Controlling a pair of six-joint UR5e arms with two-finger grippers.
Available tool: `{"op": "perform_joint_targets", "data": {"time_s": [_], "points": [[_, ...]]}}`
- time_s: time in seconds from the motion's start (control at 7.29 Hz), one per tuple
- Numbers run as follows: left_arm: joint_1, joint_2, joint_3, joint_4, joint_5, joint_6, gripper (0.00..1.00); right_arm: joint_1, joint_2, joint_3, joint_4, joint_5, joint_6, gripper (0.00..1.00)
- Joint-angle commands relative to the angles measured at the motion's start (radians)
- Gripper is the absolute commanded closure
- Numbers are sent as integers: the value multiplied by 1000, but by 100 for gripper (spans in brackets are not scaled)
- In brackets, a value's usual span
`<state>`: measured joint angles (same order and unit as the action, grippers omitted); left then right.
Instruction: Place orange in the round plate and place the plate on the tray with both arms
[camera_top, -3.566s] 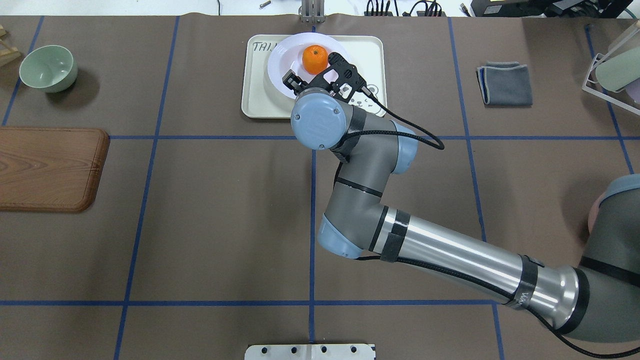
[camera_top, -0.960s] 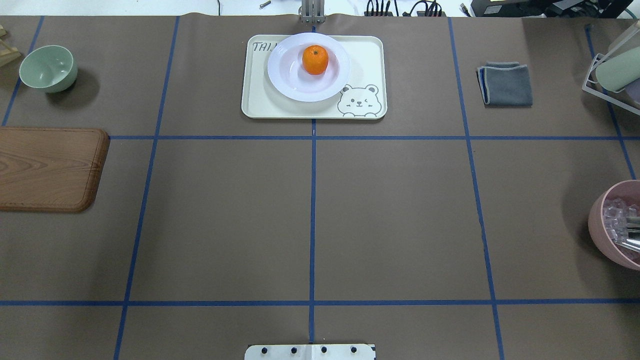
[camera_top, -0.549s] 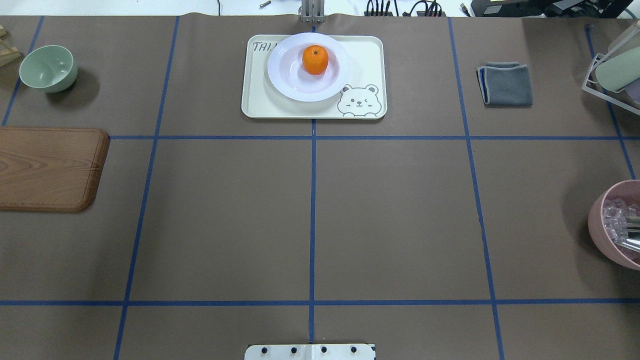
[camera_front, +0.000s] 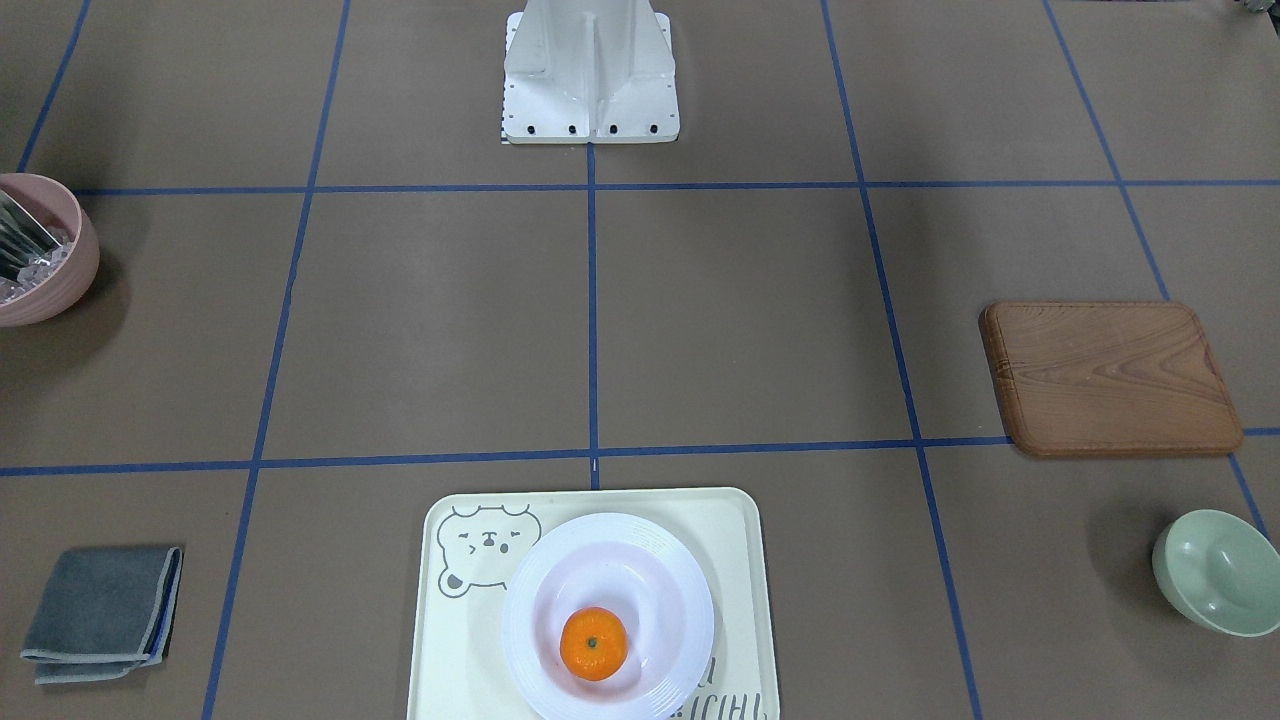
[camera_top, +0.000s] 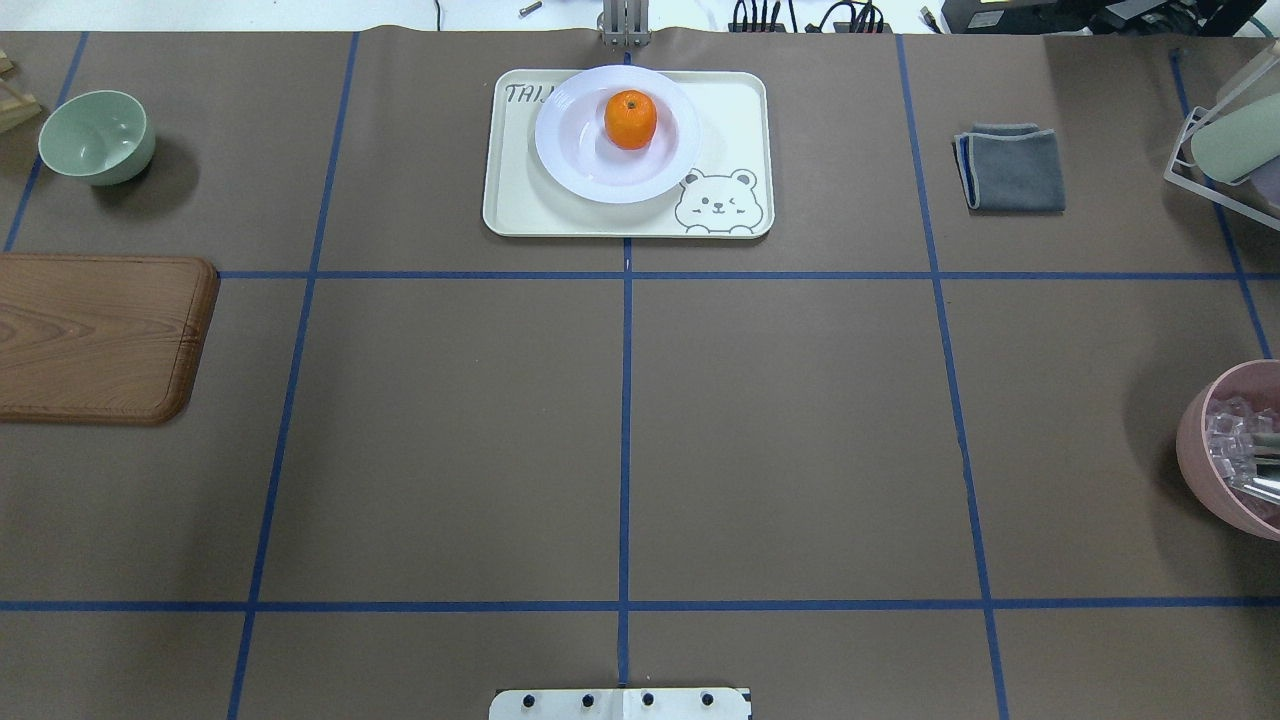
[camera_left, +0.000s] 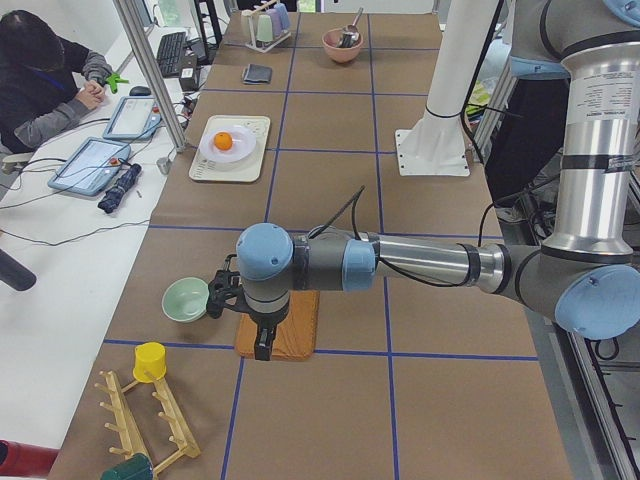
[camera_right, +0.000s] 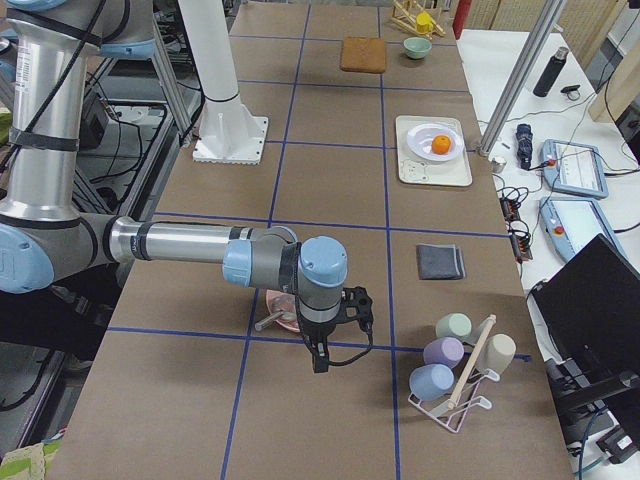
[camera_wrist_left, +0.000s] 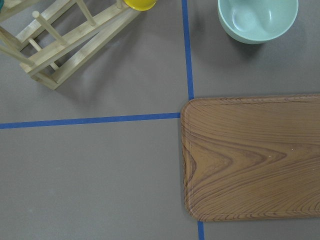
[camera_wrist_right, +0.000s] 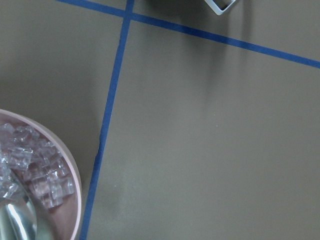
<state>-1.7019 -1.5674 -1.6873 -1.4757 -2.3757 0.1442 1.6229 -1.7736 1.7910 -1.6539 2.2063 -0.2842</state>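
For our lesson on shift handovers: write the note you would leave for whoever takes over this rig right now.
Left gripper: hangs over the board, holding nothing; open or shut cannot be told.
Right gripper: by the pink bowl, holding nothing; open or shut cannot be told.
Things: orange lies in the plate; plate sits on the tray.
Done: both steps, by the look of it.
Left: seemingly nothing.
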Motion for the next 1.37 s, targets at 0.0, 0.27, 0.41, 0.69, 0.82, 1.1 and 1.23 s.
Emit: {"op": "perform_joint_targets", "data": {"time_s": [0.0, 0.27, 0.41, 0.69, 0.82, 1.1, 1.23], "points": [[-1, 13, -3, -2, 0, 0, 2, 0, 0, 21, 0, 1, 3, 0], [1, 18, -3, -29, 0, 0, 2, 0, 0, 22, 0, 3, 3, 0], [1, 21, -3, -29, 0, 0, 2, 0, 0, 22, 0, 4, 3, 0], [-1, 21, -3, -28, 0, 0, 2, 0, -3, 22, 0, 6, 3, 0], [-1, 21, -3, -28, 0, -2, 2, 0, -3, 25, 0, 6, 3, 0], [1, 21, -2, -28, 0, -2, 2, 0, -4, 25, 0, 41, 3, 0], [1, 23, -2, -28, 0, 0, 2, 0, -4, 27, 0, 49, 3, 0]]}}
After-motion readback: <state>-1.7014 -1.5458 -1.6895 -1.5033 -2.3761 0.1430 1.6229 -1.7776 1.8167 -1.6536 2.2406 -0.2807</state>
